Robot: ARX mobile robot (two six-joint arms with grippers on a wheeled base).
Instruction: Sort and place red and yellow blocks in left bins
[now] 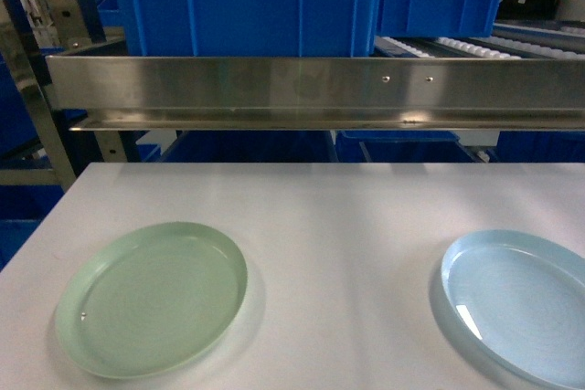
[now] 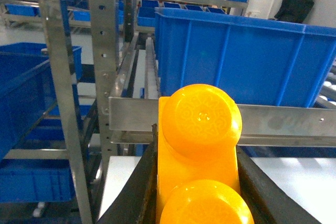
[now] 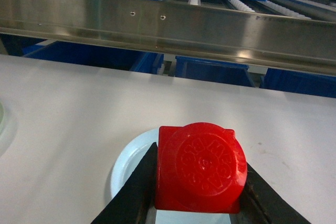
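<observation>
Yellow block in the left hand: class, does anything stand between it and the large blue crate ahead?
Yes. In the left wrist view a steel rail runs across in front of the blue crate, between it and the yellow block. The crate's rim sits higher than the rail.

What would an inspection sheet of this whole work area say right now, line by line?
Surface: white table, bare apart from two plates.
Job's things: yellow block held in the left gripper; red block held in the right gripper, above the pale blue plate; large blue bin on the rack behind the metal rail.
Clutter: pale green plate, nothing on it.
Grippers: both closed on their blocks; neither shows in the head view.
Cables: nothing seen.
Surroundings: metal shelving with more blue crates; a roller track behind the rail.
</observation>
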